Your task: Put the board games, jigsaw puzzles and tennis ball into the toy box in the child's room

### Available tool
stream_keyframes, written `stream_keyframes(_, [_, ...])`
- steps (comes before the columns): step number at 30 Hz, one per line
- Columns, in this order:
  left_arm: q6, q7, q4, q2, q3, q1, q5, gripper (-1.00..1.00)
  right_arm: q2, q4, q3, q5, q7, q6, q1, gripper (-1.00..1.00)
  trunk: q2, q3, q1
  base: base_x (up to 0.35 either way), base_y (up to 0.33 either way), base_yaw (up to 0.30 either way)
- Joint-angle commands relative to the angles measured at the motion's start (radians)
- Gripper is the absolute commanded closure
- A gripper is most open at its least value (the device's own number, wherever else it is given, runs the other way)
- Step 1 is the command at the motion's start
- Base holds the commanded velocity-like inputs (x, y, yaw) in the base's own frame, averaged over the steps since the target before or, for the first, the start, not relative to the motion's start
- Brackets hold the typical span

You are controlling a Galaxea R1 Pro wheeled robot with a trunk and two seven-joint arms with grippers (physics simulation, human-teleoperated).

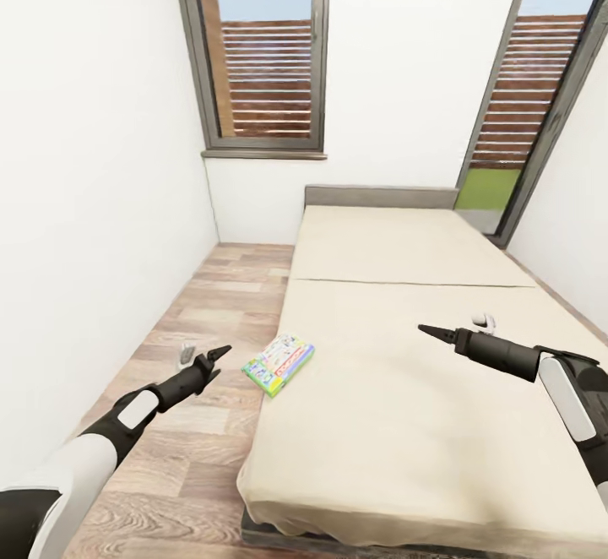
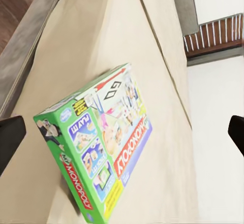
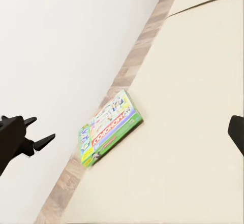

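One board game (image 1: 279,363), a flat green, red and white printed box, lies at the left edge of the bed (image 1: 405,432), slightly over the side. The left wrist view shows its green end and printed lid (image 2: 104,142) close up. In the right wrist view the box (image 3: 109,127) is farther off. My left gripper (image 1: 218,355) hangs open over the floor just left of the box, holding nothing. My right gripper (image 1: 429,331) is open above the right half of the mattress, well away from the box. The toy box, table, jigsaw puzzles and tennis ball are out of view.
A narrow strip of wood floor (image 1: 203,314) runs between the white left wall (image 1: 93,204) and the bed. A grey headboard (image 1: 380,197) stands at the far end against the white wall. A tall glazed opening (image 1: 523,103) is at the far right.
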Motion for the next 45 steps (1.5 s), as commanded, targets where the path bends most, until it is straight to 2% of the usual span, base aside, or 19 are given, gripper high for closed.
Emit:
stream_keyframes(1, [0.006,-0.001,0.000,0.001,-0.007,0.000,0.010,-1.00,0.000,0.000,-0.001,-0.002,0.002,0.005,-0.001,-1.00,0.000,-0.001,0.000,0.000,0.000,-0.260])
stream_keyframes(8, [0.006,-0.029,-0.001,0.013,0.014,0.000,0.011,-1.00,0.001,-0.001,-0.001,-0.001,0.002,0.004,-0.001,-1.00,0.000,-0.001,0.000,0.000,0.000,-0.152])
stream_keyframes(19, [0.007,-0.087,-0.001,0.019,0.021,0.001,0.006,-1.00,0.004,-0.001,-0.001,0.000,0.002,0.004,-0.001,-1.00,0.000,-0.001,0.000,0.000,0.000,-0.048])
stream_keyframes(45, [0.000,-0.131,-0.013,0.044,0.024,0.016,0.009,-1.00,0.015,0.000,0.003,0.005,-0.001,0.004,-0.001,-1.00,0.000,-0.001,0.000,0.000,0.000,-0.005])
